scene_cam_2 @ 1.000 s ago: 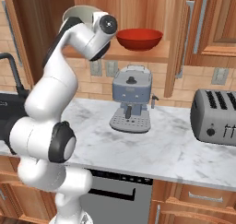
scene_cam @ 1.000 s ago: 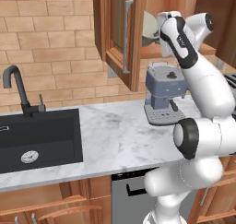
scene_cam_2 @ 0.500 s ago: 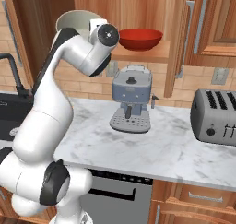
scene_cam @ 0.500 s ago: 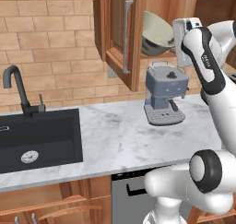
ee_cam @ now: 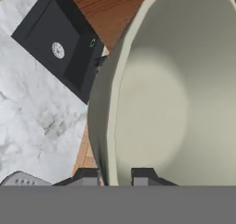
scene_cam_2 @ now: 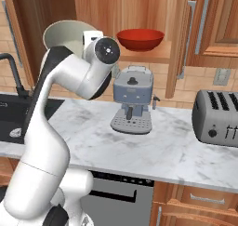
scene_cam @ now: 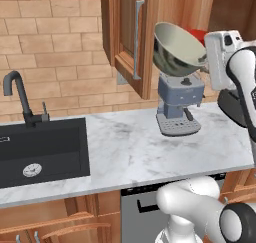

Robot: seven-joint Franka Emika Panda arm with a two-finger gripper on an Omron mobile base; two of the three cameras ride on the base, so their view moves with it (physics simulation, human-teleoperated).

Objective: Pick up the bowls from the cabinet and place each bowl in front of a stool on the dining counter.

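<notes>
The gripper (ee_cam: 116, 174) is pinching the rim of the grey bowl (scene_cam: 177, 49), now carrying it tilted at upper right, farther out from the cabinet (scene_cam: 131, 37) than a moment ago. The red bowl (scene_cam_2: 140, 38) is waiting on the shelf, top centre.

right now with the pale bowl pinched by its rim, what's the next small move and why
Probably keep drawing the pale bowl away from the cabinet. The gripper clamps its rim, and it hangs tilted above the coffee machine. The red bowl sits on the shelf.
</notes>
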